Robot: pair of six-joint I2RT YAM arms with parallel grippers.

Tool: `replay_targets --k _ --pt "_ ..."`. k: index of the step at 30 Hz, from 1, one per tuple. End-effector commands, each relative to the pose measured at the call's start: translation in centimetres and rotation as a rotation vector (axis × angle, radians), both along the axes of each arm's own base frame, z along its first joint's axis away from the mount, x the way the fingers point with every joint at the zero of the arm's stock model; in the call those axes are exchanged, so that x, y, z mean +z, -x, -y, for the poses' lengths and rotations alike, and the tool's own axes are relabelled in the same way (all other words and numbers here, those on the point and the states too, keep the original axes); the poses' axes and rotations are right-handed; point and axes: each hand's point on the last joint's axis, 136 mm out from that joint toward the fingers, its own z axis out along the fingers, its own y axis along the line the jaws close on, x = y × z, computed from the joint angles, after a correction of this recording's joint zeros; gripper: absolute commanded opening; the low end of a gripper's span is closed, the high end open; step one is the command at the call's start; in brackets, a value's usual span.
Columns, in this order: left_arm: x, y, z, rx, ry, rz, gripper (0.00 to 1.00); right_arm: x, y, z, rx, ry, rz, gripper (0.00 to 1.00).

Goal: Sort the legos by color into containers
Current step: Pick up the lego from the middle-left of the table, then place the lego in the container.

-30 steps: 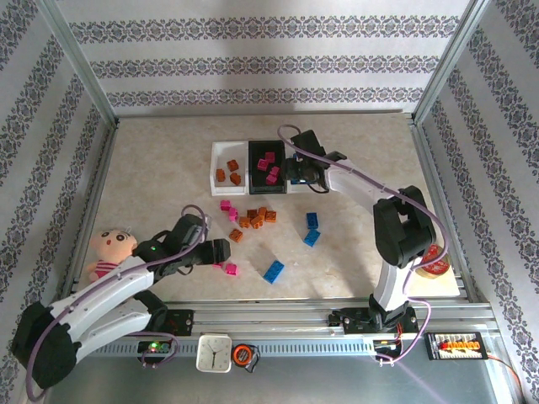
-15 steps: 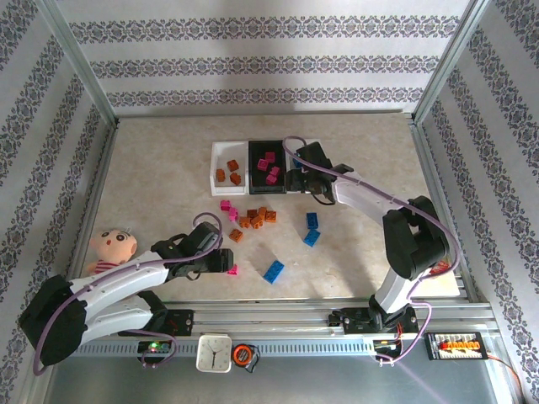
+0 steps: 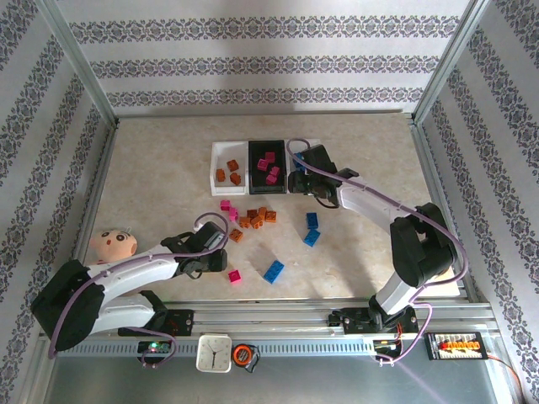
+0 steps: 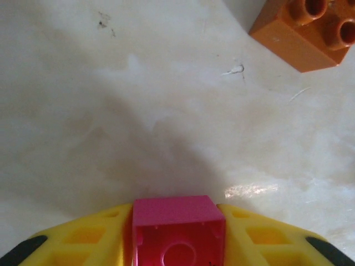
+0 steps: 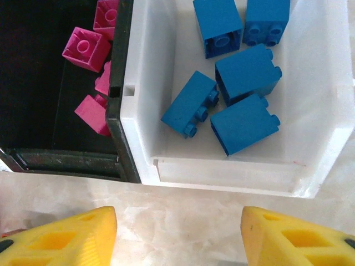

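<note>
- While the colour sorting is going on, a beige marble-patterned tabletop is carrying the whole scene inside walls of striped floral wallpaper.
- The left gripper is reaching low over the near part of the table. Its yellow fingers are pressing against both sides of a small pink studded plastic brick, whose hollow underside is showing in the left wrist view. Whether that brick is resting on the surface or lifting off it cannot be told.
- The right gripper is hanging over the near wall of the right-hand white rectangular plastic bin, its yellow fingers spreading wide with nothing between them.
- That bin is holding five blue bricks. The black rectangular plastic bin, touching it on the left, is holding pink bricks. The left-hand white bin, on the other side of the black one, is holding orange-brown bricks.
- A small doll with a pale head and pink body is lying at the table's left edge.
- Loose pieces are lying between the bins and the left gripper: a pink pair, an orange-brown cluster, a single orange brick nearest the gripped piece, two small blue blocks and a longer blue block near the front.
</note>
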Motion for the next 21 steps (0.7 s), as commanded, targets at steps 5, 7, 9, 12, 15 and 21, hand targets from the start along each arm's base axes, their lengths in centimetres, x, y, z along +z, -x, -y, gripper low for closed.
replay_targets --k 5,7,9,12,15,21 --pt "4.8 -3.4 0.9 0.012 0.090 0.127 0.30 1.1 1.0 1.1 -0.024 0.001 0.037 0.61" --pt "7.1 -5.5 1.5 0.006 0.116 0.188 0.30 1.1 1.5 1.4 -0.032 -0.004 0.039 0.61" --pt "9.4 -7.9 2.3 -0.004 0.128 0.241 0.30 0.8 2.1 1.7 -0.040 -0.009 0.037 0.61" --pt "12.4 -12.0 4.0 -0.035 0.134 0.310 0.28 0.4 3.0 2.2 -0.044 -0.006 0.030 0.61" --pt "14.2 -16.1 6.1 -0.060 0.143 0.360 0.29 0.1 3.7 2.9 -0.052 0.004 0.025 0.61" --pt "13.9 -23.8 9.8 -0.095 0.137 0.360 0.27 -0.6 5.5 3.9 -0.067 0.002 0.012 0.62"
